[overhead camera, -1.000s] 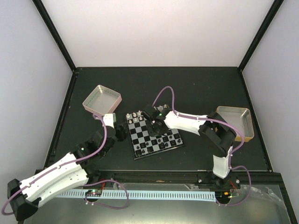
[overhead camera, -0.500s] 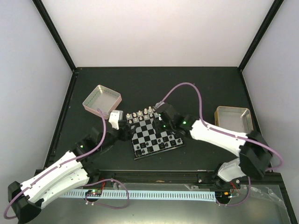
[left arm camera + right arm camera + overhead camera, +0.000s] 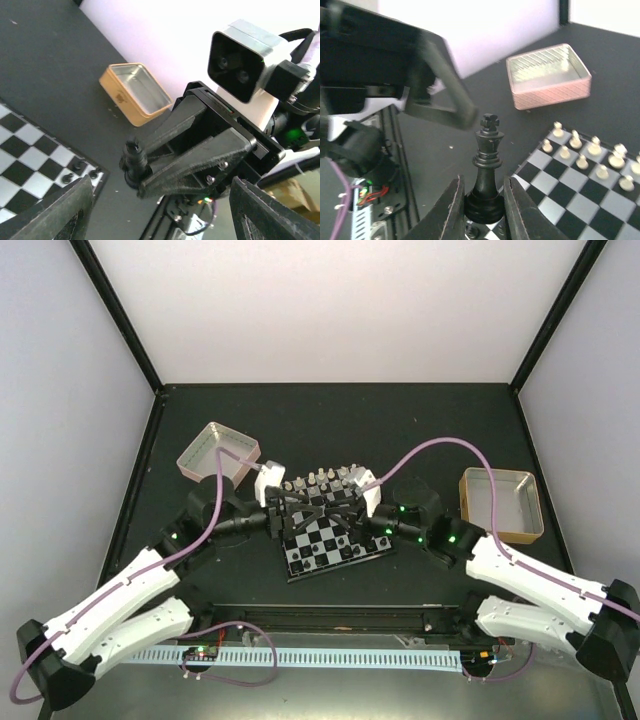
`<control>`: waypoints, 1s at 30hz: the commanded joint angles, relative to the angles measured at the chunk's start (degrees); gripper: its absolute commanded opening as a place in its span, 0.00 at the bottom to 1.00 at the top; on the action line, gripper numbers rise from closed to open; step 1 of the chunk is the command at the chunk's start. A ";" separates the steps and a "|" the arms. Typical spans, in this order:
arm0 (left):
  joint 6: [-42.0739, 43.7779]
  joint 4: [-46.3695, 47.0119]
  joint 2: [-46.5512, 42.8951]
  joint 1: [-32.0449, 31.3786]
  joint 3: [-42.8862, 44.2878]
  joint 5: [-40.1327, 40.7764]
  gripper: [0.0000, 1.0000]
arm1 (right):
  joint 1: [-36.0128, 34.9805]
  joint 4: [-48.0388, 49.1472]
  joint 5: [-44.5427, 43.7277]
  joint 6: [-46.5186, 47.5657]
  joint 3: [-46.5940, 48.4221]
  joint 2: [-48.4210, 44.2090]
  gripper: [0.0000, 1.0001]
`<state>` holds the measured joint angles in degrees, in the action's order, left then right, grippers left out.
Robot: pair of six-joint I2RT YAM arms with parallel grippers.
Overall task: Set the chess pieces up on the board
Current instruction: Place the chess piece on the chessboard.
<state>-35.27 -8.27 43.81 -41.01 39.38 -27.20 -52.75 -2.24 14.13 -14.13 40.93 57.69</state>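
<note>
The board (image 3: 318, 542) lies mid-table, with cream chess pieces (image 3: 316, 480) in a row on its far edge and black ones (image 3: 352, 546) near its front right. My right gripper (image 3: 338, 504) hovers over the board, shut on the base of a black king (image 3: 487, 150) held upright. My left gripper (image 3: 300, 503) faces it from the left, open, its fingers (image 3: 65, 210) on either side of the right gripper's tip and the king (image 3: 134, 159), not touching. The board (image 3: 580, 200) with cream pieces (image 3: 582, 150) also shows in the right wrist view.
A pink-sided tray (image 3: 218, 453) stands at the far left of the board. A tan-sided tray (image 3: 503, 502) stands to the right. White walls and black rails edge the dark table (image 3: 400, 430). Both arms reach low over the board.
My left gripper moved right over the board's left edge and opened wider. The right arm swung its elbow out to the right and turned its gripper with the king to face the left one.
</note>
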 commanded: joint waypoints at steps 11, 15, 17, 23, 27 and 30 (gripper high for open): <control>1.75 -5.20 7.09 0.60 9.69 -12.97 0.48 | -0.29 -1.13 14.51 7.99 0.38 -4.20 0.13; 5.27 -10.74 9.53 0.71 11.49 -13.66 0.45 | -0.33 -1.31 15.52 8.32 0.29 -4.43 0.13; 6.08 -11.46 10.32 0.81 11.88 -14.48 0.43 | -0.27 -1.49 15.91 8.49 0.37 -4.43 0.13; 7.32 -11.42 10.61 0.95 12.04 -16.66 0.22 | -0.33 -2.42 15.09 8.51 0.47 -4.34 0.13; 6.95 -10.29 11.63 0.94 12.26 -17.92 0.04 | -0.29 -2.55 13.65 8.04 0.53 -4.05 0.15; 8.18 -12.28 12.91 0.98 13.10 -18.00 0.02 | -0.32 -2.39 12.25 7.10 0.69 -4.18 0.18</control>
<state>-28.64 -19.11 55.20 -40.21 48.97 -42.83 -52.75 -5.15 28.29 -6.52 40.88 54.24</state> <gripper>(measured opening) 0.068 0.166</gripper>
